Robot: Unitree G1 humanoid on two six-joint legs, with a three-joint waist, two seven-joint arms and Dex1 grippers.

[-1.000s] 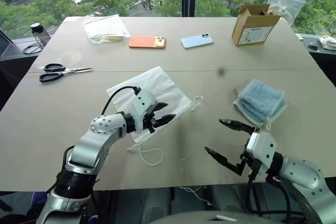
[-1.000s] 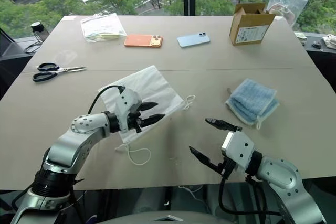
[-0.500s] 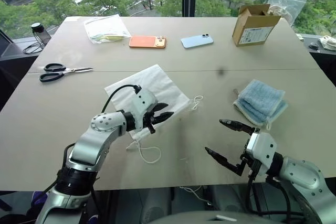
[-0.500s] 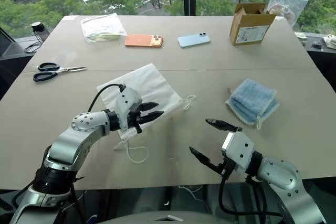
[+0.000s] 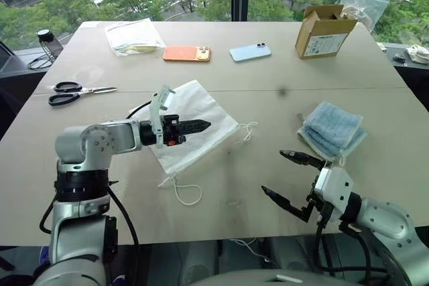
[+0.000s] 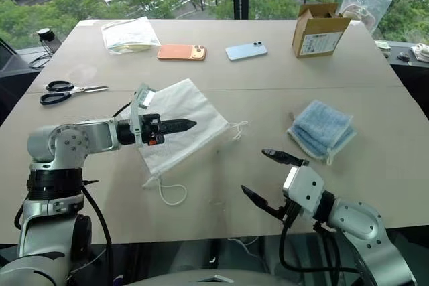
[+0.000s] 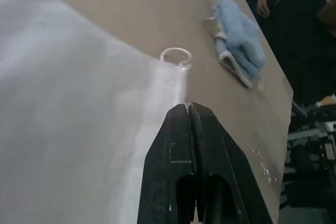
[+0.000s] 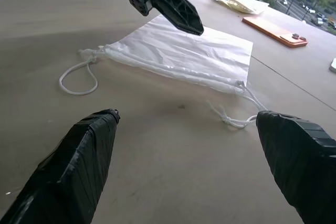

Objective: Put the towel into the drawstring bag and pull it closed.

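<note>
The left claw is fully shut, its two black fingers pressed flat together, and it holds nothing. In the head views it hangs above the drawstring bag, pointing toward three o'clock across the white fabric; whether the tips touch the cloth cannot be told. The left wrist view shows the closed fingers meeting in a thin seam over the bag's corded edge, with one small cord loop just past the tips and the towel farther off.

The right claw stands wide open and empty, near the surface edge at about five o'clock from the bag. The towel, folded and light blue, lies at about one o'clock from this claw and well to the three o'clock side of the bag.

The right wrist view gives what the head views do not: the bag lying flat and wrinkled, its gathered mouth edge facing the right claw, a cord loop at each end of that edge, and the shut left claw above it.

The head views take in the far side of the surface: scissors, an orange phone, a pale blue phone, a cardboard box and a clear plastic bag.
</note>
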